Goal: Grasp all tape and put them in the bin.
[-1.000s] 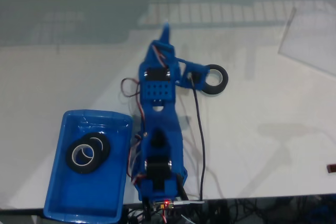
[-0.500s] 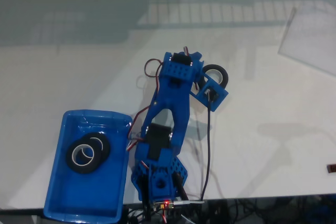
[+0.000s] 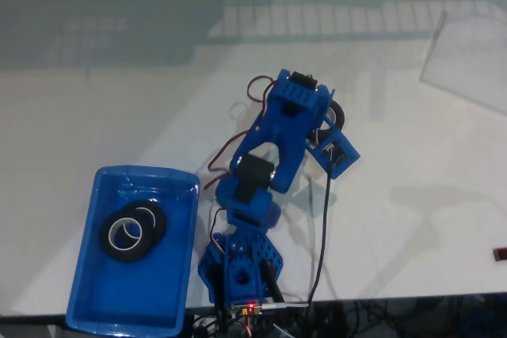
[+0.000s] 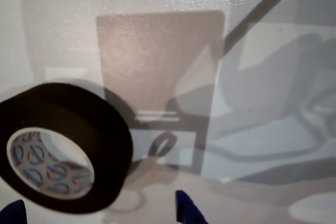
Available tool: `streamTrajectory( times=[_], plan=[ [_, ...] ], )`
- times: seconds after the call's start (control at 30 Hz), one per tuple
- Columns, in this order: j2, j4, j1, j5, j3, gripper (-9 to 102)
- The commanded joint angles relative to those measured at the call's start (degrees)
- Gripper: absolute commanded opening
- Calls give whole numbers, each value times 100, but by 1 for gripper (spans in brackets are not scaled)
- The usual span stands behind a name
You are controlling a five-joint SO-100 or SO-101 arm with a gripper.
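One tape roll [image 4: 65, 148] sits low-left in the wrist view, tilted, betw two blue fingertips [image 4: 186, 211]; can't tell if they're clamped on it. In the fixed view it's mostly hidden behind the folded arm [image 3: 273, 144], w/ two more rolls [image 3: 132, 229] lying overlapped in the bin [image 3: 87, 290].

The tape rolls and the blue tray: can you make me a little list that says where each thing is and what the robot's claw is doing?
tape in bin: two black rolls lying overlapped inside
bin: blue tray on the white table, left of the arm's base in the fixed view
third tape roll: at the gripper, lower left of the wrist view, core showing, mostly hidden behind the arm in the fixed view
gripper: blue fingertips at the bottom edge, either side of the roll; grip unclear
table: glossy white
left to do: third roll not yet in bin
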Motion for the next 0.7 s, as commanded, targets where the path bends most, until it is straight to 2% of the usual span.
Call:
streamTrajectory(
  times=[0.0, 0.3, 0.67],
  plan=[
    [-369, 158, 132, -88, -589, 37],
    [-1336, 773, 132, -185, -1450, 36],
    [-2127, 1046, 123, -272, -2074, 26]
  ],
)
